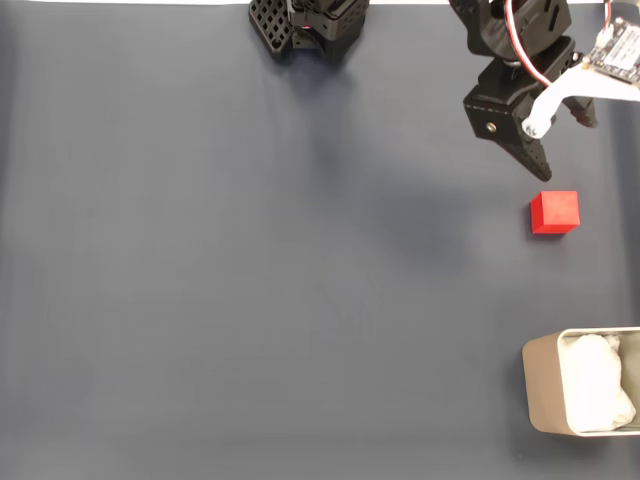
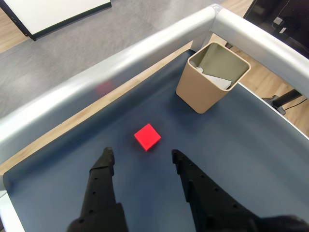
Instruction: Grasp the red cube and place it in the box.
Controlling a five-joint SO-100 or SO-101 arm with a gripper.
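The red cube lies on the dark mat at the right of the fixed view. My gripper hovers just behind it, open, its black fingertip close to the cube's top left corner. In the wrist view the cube rests a little beyond the gap between the two black fingers, and my gripper holds nothing. The box, tan plastic with white wadding inside, stands at the bottom right corner; the wrist view shows the box farther off to the right.
The black arm base sits at the top middle of the dark mat. A silver rail runs along the mat's far edges in the wrist view, close behind the box.
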